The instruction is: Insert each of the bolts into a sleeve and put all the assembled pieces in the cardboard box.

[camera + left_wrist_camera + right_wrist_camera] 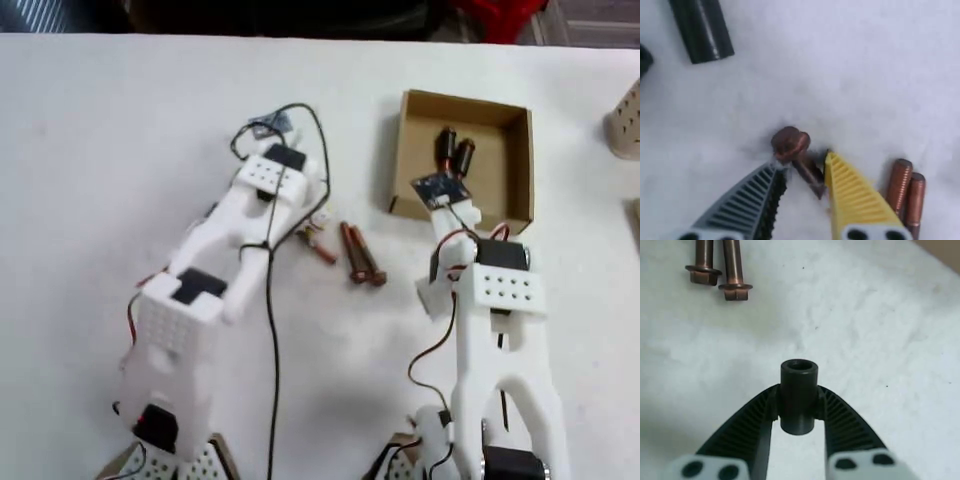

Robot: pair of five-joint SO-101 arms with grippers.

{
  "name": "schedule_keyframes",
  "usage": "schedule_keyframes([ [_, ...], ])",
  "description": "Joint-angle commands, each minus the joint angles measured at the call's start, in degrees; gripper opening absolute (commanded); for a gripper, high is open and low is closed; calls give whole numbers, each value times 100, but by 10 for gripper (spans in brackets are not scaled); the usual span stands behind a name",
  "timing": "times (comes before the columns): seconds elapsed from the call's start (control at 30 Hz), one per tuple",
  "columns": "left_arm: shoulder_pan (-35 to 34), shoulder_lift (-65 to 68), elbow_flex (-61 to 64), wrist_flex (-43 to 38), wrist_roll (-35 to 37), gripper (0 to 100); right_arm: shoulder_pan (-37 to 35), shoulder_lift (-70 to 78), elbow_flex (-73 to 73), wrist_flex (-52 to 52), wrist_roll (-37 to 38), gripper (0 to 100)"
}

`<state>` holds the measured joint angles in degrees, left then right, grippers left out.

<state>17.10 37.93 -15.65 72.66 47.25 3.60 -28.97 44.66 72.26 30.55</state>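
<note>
My left gripper (803, 164) is shut on a copper bolt (792, 145) low over the white table; the grey finger touches under its head and the yellow finger presses its shank. In the high view that bolt (322, 248) lies just left of two loose bolts (362, 255), also seen beside the yellow finger as two bolts (905, 187). My right gripper (799, 390) is shut on a black sleeve (799, 390), held upright with its bore facing up. The two loose bolts (720, 270) lie beyond it. The cardboard box (510, 120) holds two assembled pieces (455, 150).
A loose black sleeve (702, 30) lies on the table beyond my left gripper, with another dark piece (642, 60) beside it. A black cable (270, 330) runs between the two arms. A pale perforated object (625, 125) stands at the right edge.
</note>
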Motion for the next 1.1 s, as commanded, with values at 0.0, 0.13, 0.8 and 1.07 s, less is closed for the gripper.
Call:
schedule_keyframes([
  [0.0,-57,22,-404,-141,62,114,4,-198,-53,-119,79,17],
  [0.13,-136,198,-642,-123,62,73,4,-198,-44,-119,79,17],
  [0.8,-593,-971,-35,-360,-2207,21,-1288,-2431,1345,-980,-563,17],
  [1.07,-1086,-1763,1213,-1178,-2840,21,-2273,-3354,2637,-3327,-2303,16],
])
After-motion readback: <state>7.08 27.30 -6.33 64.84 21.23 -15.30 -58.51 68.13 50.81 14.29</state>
